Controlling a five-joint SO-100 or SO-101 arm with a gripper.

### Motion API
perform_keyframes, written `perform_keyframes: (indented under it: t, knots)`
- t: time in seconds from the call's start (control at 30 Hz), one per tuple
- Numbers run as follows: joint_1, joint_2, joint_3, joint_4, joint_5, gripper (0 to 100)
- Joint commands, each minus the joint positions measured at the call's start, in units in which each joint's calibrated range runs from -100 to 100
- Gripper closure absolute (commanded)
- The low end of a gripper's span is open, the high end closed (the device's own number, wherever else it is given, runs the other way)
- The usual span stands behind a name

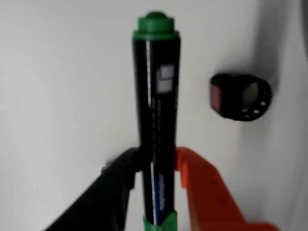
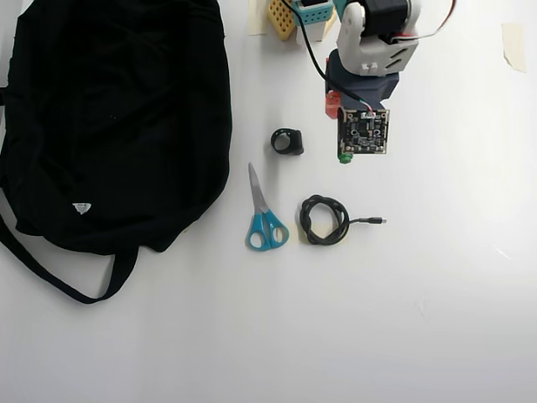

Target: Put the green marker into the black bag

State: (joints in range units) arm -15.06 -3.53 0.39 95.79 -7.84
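One plain white table (image 2: 436, 319), matte and evenly lit; two strips of pale tape at its upper edge in the overhead view; no more of the room shows.

Gripper (image 1: 156, 166): one black finger and one orange finger, clenched on the barrel of the green marker (image 1: 156, 110), which is raised off the table. In the wrist view the marker runs up the middle of the picture, its green end at the top. In the overhead view only a green tip (image 2: 345, 157) peeps out beside the wrist camera's circuit board (image 2: 364, 132).

Black bag (image 2: 117, 117): lies flat at the left in the overhead view, well apart from the marker, straps trailing toward the lower left.

Other items: small black ring-shaped object (image 2: 288, 141); blue-handled scissors (image 2: 263, 214); coiled black cable (image 2: 325, 220).

Writing: pale label blocks and fine print on the marker barrel, too blurred to read; small white label (image 2: 81, 207) on the bag, unreadable.
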Motion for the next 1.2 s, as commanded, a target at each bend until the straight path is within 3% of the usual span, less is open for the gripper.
perform_keyframes:
  t: [0.0, 0.77, 1.17]
  knots:
    - [3.17, -4.11, -2.73, 1.54, 0.71, 98]
    - [27.03, -8.09, -6.86, 3.09, 0.45, 98]
    - [47.67, -6.85, -11.08, 2.23, 0.13, 98]
